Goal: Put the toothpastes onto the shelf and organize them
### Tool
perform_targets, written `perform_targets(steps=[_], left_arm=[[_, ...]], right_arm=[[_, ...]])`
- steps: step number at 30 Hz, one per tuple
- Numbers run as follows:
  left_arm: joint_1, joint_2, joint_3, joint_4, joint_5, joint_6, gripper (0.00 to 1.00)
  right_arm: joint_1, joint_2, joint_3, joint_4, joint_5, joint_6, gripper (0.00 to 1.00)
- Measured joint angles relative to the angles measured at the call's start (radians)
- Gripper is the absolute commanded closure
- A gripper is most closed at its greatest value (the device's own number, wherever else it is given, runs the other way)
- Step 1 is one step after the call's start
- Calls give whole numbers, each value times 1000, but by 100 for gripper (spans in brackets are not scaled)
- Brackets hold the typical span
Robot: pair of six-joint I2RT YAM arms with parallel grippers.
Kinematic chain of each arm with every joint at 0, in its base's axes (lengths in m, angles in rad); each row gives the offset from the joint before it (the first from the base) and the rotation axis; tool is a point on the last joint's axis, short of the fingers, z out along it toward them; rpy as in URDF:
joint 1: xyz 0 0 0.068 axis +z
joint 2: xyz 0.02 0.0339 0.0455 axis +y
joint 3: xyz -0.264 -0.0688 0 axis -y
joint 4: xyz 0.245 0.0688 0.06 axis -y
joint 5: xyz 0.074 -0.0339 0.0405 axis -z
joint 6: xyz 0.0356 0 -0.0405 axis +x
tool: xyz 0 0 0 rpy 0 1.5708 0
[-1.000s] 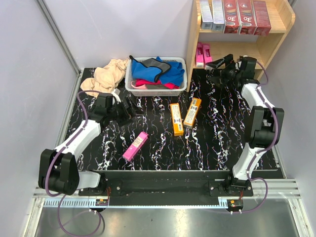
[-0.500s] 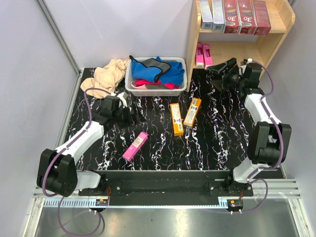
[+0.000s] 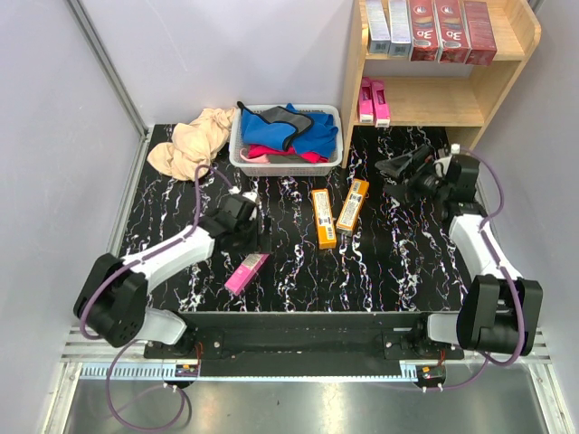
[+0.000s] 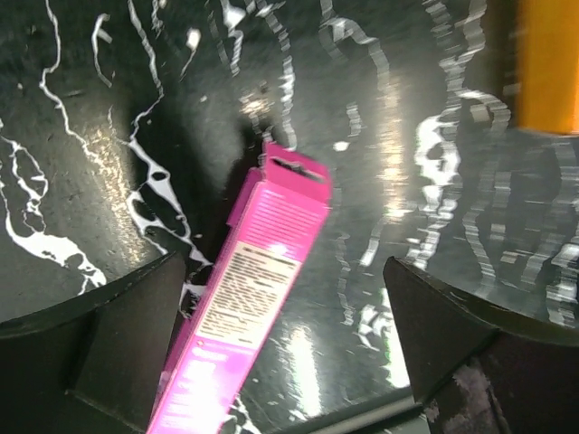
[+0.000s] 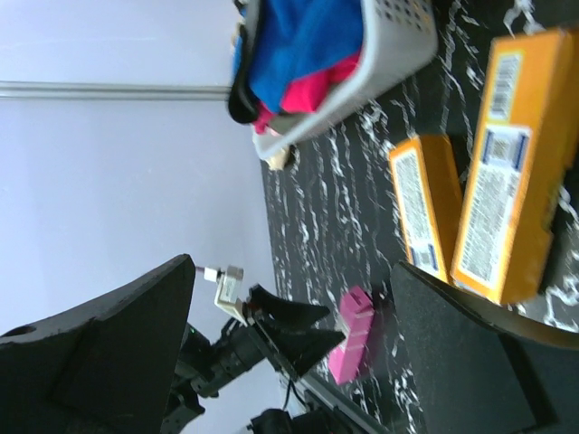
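Both arms have shifted: the left gripper (image 3: 251,231) has swung in from the table's left side to the pink box (image 3: 247,272), and the right gripper (image 3: 398,167) has drawn back from the shelf's lower tier to hang over the right of the table (image 3: 407,253). Nearest the arm bases, the pink box lies flat and askew on the black marbled top. The left wrist view shows it running up between the spread fingers (image 4: 109,334), closer to the left one, with the jaws wide apart and gripping nothing; whether a finger touches the box cannot be told. Further in, mid-table, two orange boxes (image 3: 322,218) lie flat side by side, angled so that their near ends almost meet. To their right, the right gripper's jaws stand wide open and empty. Behind sits a white basket (image 3: 289,166) of coloured cloths (image 3: 288,132), with a beige cloth (image 3: 193,140) at its left. Farthest back right, the shelf (image 3: 434,98) carries two pink boxes (image 3: 372,99) on its lower tier and, upright in a row on top, two silver-grey boxes (image 3: 389,27) and three dark red boxes (image 3: 450,31).
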Motion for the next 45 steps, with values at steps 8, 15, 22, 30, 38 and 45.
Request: perform_targets(steps=[8, 15, 22, 30, 38, 45], left_arm=[[-61, 132, 12, -33, -111, 3, 39], [-91, 177, 43, -45, -139, 4, 55], [-98, 180, 77, -46, -137, 1, 58], [-98, 172, 166, -49, -110, -13, 59], [-87, 81, 225, -11, -35, -58, 60], [34, -10, 159, 182, 172, -208, 61]], right_arm=[[0, -38, -154, -45, -2, -40, 0], [0, -90, -165, -93, -2, -69, 0], [3, -124, -165, -125, -2, -97, 0], [111, -158, -160, -173, 17, -124, 0], [342, -186, -105, -241, 146, -159, 0], [546, -223, -58, -293, 322, -203, 0]])
